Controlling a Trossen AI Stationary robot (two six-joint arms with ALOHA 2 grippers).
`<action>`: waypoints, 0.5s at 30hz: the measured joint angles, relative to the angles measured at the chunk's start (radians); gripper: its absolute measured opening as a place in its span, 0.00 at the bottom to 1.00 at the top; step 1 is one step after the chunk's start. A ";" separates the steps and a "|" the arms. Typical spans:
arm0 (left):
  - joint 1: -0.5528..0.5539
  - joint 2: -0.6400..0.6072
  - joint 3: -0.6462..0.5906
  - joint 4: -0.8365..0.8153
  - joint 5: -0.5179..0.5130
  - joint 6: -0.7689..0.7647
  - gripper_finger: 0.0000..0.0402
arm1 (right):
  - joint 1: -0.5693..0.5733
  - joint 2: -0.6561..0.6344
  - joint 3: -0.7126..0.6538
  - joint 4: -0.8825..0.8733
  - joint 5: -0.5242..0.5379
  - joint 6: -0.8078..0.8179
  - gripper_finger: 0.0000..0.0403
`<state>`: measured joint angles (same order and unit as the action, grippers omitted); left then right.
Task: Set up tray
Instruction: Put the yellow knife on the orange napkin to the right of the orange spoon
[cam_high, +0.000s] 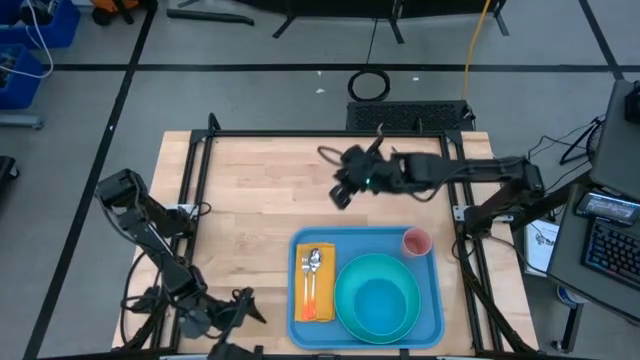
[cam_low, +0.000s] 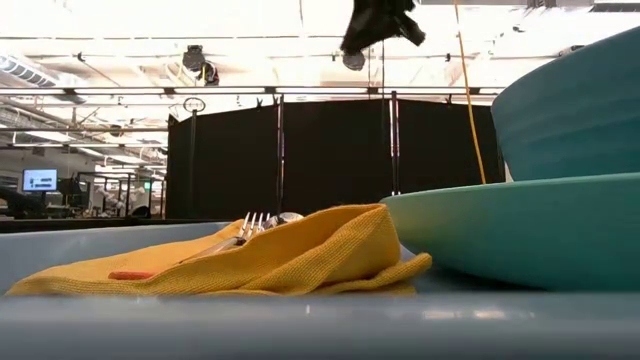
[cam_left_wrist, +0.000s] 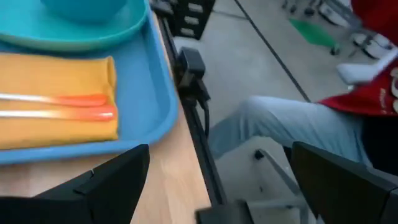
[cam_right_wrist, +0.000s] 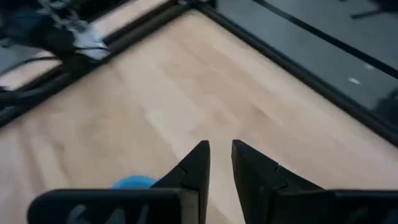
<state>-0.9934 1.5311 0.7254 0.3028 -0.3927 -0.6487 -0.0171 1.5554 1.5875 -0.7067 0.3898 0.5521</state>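
Note:
The blue tray (cam_high: 298, 320) lies at the table's near edge, right of the middle. On it are an orange-yellow napkin (cam_high: 322, 300) with a fork and a spoon (cam_high: 312, 262), a teal plate (cam_high: 345, 300) with a teal bowl (cam_high: 380, 305) on it, and a pink cup (cam_high: 416, 242) at the far right corner. My left gripper (cam_high: 245, 305) is open and empty, low at the table's near left, just left of the tray (cam_left_wrist: 155, 118). My right gripper (cam_high: 343, 190) is empty, above the bare table beyond the tray, its fingers (cam_right_wrist: 199, 163) nearly together.
Bare wood (cam_high: 250, 200) takes up the table's left and far parts. A black frame rail (cam_high: 190, 190) runs along the table's sides. A person in light trousers (cam_left_wrist: 280, 118) and a red top sits just beyond the near edge by the tray.

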 joint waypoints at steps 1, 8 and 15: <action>-0.006 0.000 0.000 0.011 -0.036 0.001 0.99 | -0.022 -0.007 0.000 -0.028 -0.015 0.002 0.15; 0.001 0.000 0.000 0.056 -0.338 0.151 0.99 | -0.162 -0.016 0.000 -0.287 -0.104 0.020 0.15; 0.049 -0.001 0.000 0.062 -0.396 0.228 0.99 | -0.330 -0.016 -0.047 -0.308 -0.227 -0.079 0.15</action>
<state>-0.9443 1.5302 0.7254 0.3644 -0.7883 -0.4202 -0.3473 1.5394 1.5405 -1.0145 0.1630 0.4736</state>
